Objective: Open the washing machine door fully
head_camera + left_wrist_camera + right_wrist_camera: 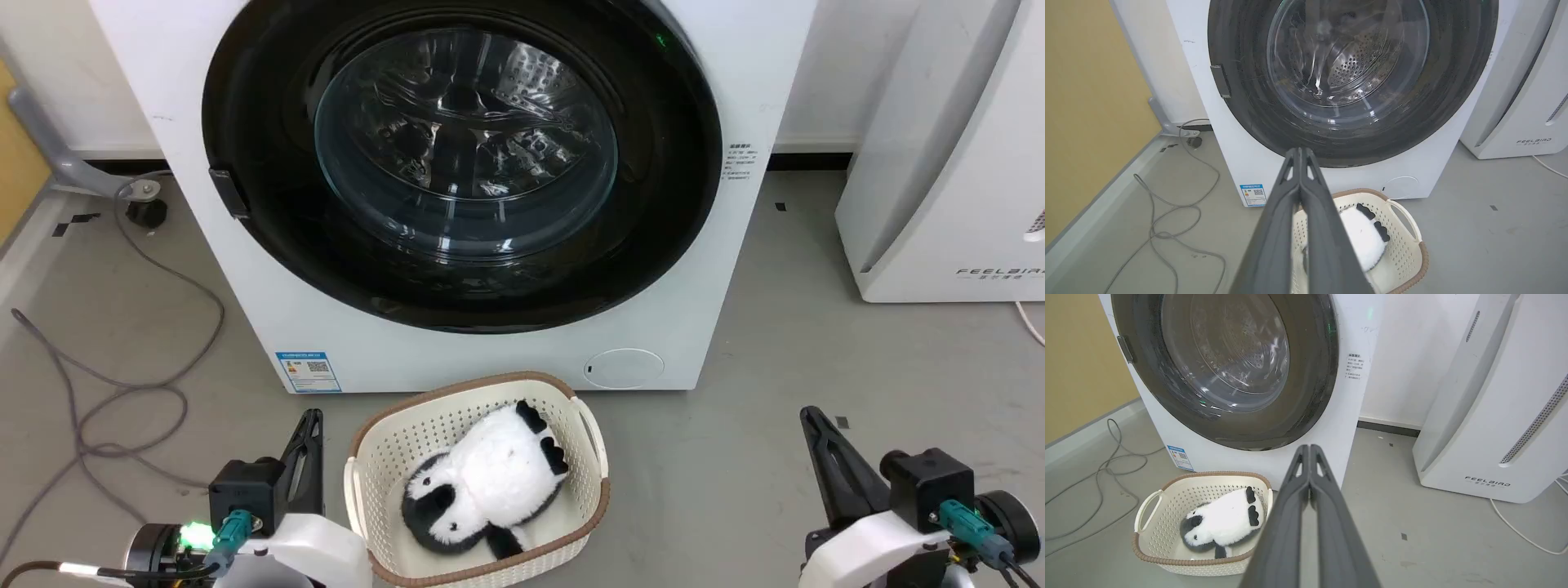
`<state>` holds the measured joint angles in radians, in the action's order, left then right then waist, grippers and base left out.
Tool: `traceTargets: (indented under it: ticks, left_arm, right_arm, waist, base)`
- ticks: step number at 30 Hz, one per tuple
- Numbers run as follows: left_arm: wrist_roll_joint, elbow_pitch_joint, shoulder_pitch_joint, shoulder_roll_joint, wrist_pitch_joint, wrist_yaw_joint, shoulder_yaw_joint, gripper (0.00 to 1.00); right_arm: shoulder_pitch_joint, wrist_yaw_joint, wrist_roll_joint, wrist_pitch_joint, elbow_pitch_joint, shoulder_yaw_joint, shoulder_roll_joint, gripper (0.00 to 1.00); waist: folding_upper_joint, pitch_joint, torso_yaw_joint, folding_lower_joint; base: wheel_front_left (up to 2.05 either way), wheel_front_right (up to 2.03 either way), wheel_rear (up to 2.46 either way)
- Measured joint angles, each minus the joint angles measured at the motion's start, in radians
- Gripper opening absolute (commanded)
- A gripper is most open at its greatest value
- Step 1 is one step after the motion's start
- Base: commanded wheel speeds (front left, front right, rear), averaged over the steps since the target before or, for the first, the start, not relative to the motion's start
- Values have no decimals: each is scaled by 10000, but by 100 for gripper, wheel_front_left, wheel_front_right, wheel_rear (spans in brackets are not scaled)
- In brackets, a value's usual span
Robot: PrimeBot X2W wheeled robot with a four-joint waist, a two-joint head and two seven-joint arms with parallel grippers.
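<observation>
as the head camera looked down on the work area, one washing machine (pixel 457 359) stood on the grey floor (pixel 784 392) as the largest item. one washing machine door (pixel 461 163), a glossy black disc with a clear glass bowl, lay closed flat against the machine front, with one dark latch tab (pixel 229 192) on its left edge. one white appliance (pixel 939 163) lettered feelbird stood to the right of the machine, apart from it. one cream basket (pixel 392 445) with a brown rim sat on the floor just in front of the machine and held one penguin plush (pixel 490 478).

two grippers were counted. the left gripper (pixel 313 416) was left of the basket and the right gripper (pixel 808 415) was well to its right. both were low and well apart from the door. each had its two fingers pressed together on nothing.

one blue label (pixel 309 371) and one round cover (pixel 624 367) marked the machine's lower corners.

the left wrist view added a yellow wall panel (pixel 1086 102) left of the machine and the perforated drum (pixel 1351 69) behind the glass. the right wrist view gave the feelbird lettering (pixel 1487 482) whole, where the head view cut it at the frame edge.
</observation>
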<state>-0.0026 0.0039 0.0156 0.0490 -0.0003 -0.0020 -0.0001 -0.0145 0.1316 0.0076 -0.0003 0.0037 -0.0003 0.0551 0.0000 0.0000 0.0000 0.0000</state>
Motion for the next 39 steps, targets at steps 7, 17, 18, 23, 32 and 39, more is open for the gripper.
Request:
traceTargets:
  ticks: [7,17,18,23,32,39]
  left_arm:
    - [0,0,0,0,0,0,0,0]
    - [0,0,0,0,0,2,0,0]
    - [0,0,0,0,2,0,-2,0]
    - [0,0,0,0,2,0,-4,0]
    - [-2,15,6,0,0,0,-4,100]
    - [-4,42,7,0,-94,0,-86,100]
  right_arm:
    - [0,0,0,0,0,0,0,0]
    - [0,0,0,0,0,0,0,0]
    - [0,0,0,0,0,0,0,0]
    - [0,0,0,0,0,-4,-2,0]
    - [-8,0,8,-2,4,-2,0,100]
    - [-14,0,25,-82,8,-10,2,100]
  waist:
    - [0,0,0,0]
    - [0,0,0,0]
    - [0,0,0,0]
    - [0,0,0,0]
    - [0,0,0,0]
    - [0,6,1,0]
  base:
    - [0,0,0]
    - [0,0,0]
    - [0,0,0]
    - [0,0,0]
    - [0,0,0]
    - [0,0,0]
